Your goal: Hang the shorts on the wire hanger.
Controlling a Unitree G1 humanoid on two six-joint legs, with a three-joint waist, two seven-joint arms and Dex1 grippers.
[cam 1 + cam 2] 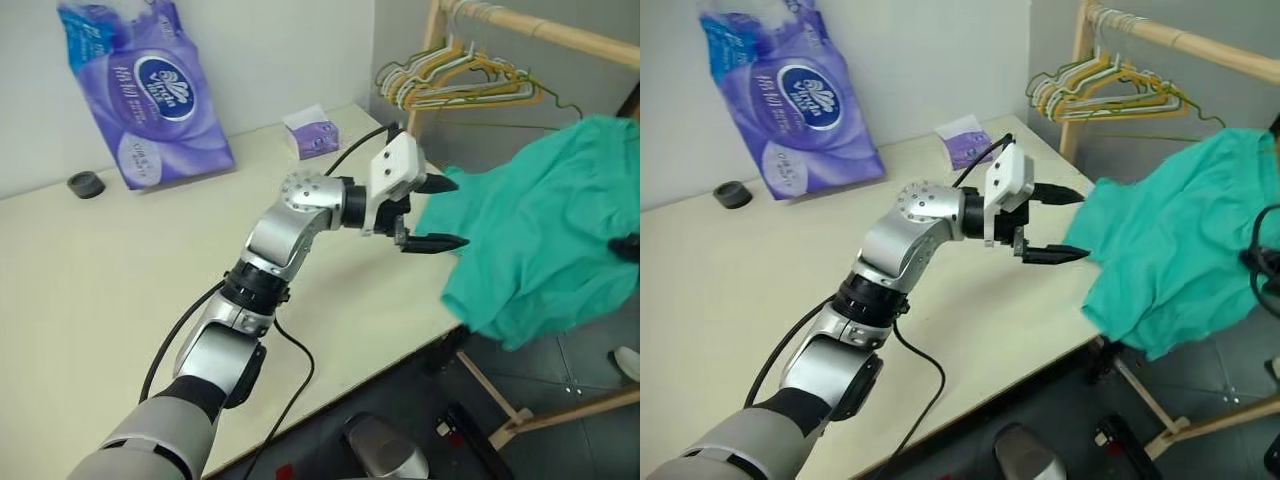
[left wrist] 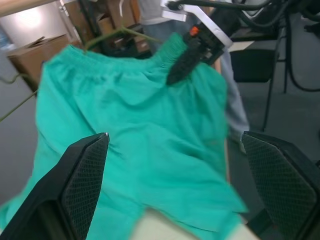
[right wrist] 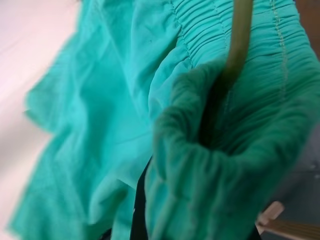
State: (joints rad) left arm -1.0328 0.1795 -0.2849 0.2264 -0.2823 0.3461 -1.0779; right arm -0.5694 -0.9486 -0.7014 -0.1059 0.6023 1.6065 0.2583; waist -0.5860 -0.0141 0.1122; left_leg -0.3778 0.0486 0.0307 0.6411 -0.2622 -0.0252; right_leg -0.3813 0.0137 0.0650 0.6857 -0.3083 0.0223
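The shorts (image 1: 545, 230) hang lifted off the bench (image 1: 90, 290) edge, waistband bunched around the wire hanger (image 3: 239, 40), clenched in the right gripper (image 2: 181, 67). The left gripper (image 1: 437, 213) hovers just beside the cloth, fingers spread wide, empty.

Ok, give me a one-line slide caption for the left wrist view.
Open left hand faces the teal shorts, held up at the waistband by the right hand.
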